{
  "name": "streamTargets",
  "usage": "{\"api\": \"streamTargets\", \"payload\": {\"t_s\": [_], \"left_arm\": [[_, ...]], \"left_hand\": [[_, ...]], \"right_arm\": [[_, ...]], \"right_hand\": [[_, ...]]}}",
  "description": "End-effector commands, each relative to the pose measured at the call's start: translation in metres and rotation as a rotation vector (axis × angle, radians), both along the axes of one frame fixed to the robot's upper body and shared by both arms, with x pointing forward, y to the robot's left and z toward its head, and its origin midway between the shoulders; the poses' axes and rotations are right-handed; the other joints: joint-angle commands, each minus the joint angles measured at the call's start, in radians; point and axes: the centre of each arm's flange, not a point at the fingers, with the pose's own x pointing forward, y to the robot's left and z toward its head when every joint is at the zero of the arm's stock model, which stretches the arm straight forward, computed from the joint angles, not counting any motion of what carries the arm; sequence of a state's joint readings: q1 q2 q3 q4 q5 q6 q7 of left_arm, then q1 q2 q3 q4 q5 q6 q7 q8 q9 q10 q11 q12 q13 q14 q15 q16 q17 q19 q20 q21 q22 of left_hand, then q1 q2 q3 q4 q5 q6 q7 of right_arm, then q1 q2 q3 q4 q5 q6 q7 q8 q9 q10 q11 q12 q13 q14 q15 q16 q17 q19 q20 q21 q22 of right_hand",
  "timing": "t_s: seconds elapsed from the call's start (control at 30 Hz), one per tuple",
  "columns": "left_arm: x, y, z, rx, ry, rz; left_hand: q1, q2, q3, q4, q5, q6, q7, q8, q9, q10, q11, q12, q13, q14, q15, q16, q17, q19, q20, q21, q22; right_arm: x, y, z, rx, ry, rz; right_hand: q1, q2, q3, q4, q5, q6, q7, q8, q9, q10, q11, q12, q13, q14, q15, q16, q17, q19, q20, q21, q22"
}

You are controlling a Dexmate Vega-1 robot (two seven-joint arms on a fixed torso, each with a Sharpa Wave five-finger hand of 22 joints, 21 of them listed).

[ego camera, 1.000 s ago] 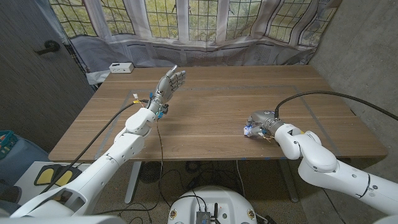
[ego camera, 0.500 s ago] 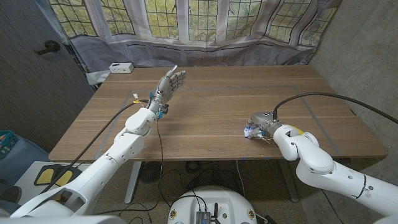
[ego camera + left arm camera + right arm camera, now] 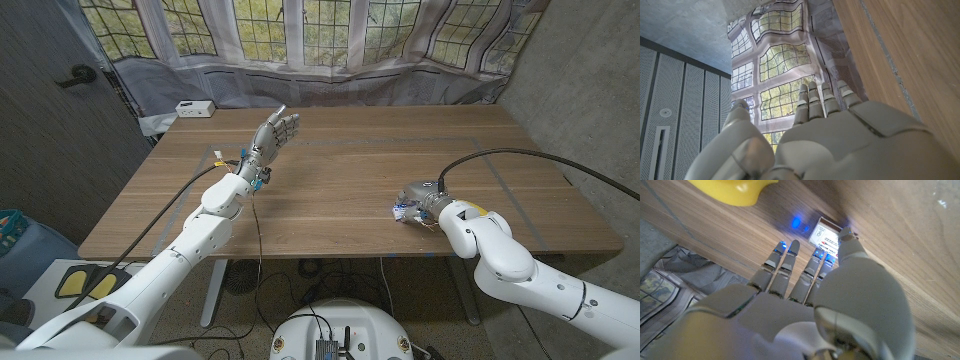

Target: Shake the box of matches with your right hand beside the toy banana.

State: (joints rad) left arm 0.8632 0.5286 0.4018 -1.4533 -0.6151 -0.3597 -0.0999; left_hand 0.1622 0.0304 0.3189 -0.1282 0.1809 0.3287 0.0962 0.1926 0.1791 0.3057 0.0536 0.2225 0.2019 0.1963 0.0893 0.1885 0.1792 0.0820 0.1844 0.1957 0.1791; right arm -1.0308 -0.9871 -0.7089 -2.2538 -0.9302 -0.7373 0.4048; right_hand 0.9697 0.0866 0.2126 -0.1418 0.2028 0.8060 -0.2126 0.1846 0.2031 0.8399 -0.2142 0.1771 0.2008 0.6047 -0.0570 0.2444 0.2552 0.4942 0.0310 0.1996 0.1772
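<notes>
The box of matches lies on the wooden table at the front right, partly under my right hand. In the right wrist view the box is small and white with a printed label. My right hand reaches over it with fingers curled, fingertips at its near edge and the thumb beside it. The box rests on the wood. The yellow toy banana lies just beyond the fingers. My left hand is raised above the table's back left with straight fingers, holding nothing.
A small white device sits at the table's back left corner. A thin cable hangs from my left forearm over the front edge. A black cable arcs above the table's right side to my right arm.
My right forearm has shifted slightly to the left while the hand stays over the box of matches. The left arm has not moved.
</notes>
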Motion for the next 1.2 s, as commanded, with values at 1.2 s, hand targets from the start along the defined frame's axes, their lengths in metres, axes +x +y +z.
{"api": "streamTargets", "payload": {"t_s": [1.2], "left_arm": [[0.0,0.011,-0.003,0.0,0.007,-0.007]], "left_hand": [[0.003,0.007,0.008,-0.001,-0.002,0.008,0.0,0.001,0.004,0.005,-0.003,-0.004,0.003,0.0,0.003,0.002,0.003,0.0,0.014,0.005,0.004]], "right_arm": [[-0.018,0.013,0.036,-0.03,-0.048,-0.008]], "right_hand": [[-0.129,-0.037,-0.044,0.037,-0.006,-0.227,0.051,0.022,-0.001,-0.255,0.074,0.018,0.005,-0.155,0.006,-0.035,0.009,-0.077,-0.005,-0.004,0.001]]}}
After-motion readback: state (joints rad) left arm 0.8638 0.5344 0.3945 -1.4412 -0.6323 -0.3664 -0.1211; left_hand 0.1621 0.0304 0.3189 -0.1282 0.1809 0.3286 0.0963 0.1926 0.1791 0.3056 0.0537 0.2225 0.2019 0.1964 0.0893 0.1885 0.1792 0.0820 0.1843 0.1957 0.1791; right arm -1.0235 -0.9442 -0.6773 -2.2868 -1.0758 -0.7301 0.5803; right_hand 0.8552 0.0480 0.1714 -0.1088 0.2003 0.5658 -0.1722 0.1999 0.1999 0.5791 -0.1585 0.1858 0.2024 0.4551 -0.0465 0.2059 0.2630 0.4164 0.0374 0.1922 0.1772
